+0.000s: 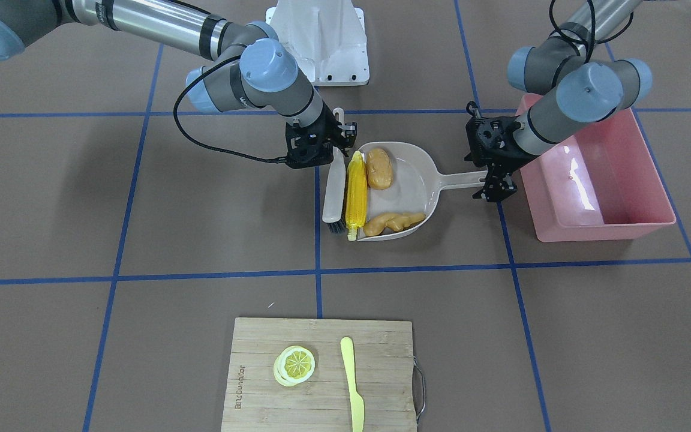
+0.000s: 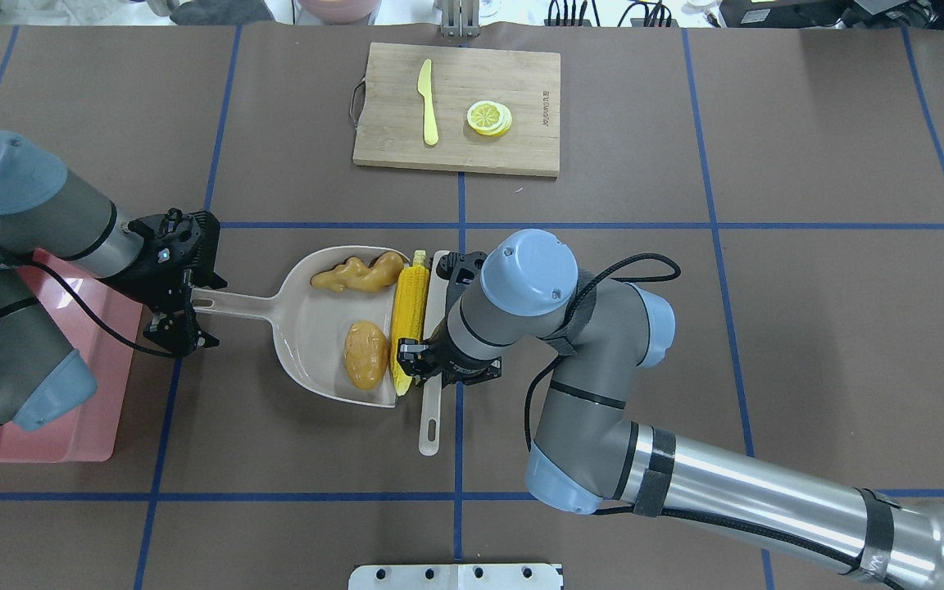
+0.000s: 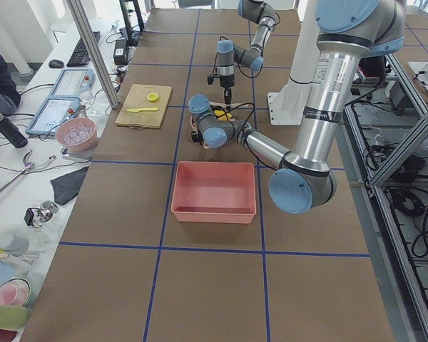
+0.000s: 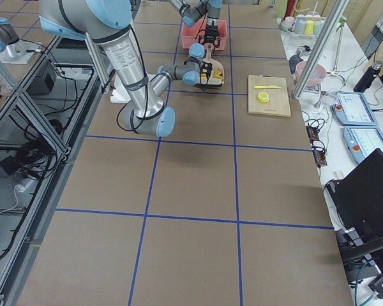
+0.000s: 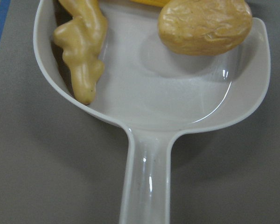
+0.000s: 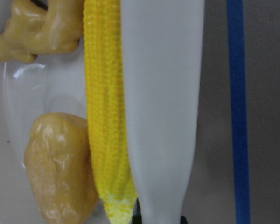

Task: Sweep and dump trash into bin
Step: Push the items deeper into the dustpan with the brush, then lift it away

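A beige dustpan lies on the table and holds the brown potato and the tan ginger root. The yellow corn cob lies along the pan's open lip. A pale brush lies pressed against the corn's outer side. My right gripper is shut on the brush handle. My left gripper is shut on the end of the dustpan handle, right beside the pink bin. The bin is empty. The left wrist view shows the pan, ginger and potato.
A bamboo cutting board at the far side carries a lemon slice and a pale yellow knife. The robot's white base plate is at the near edge. Blue tape lines cross the brown table.
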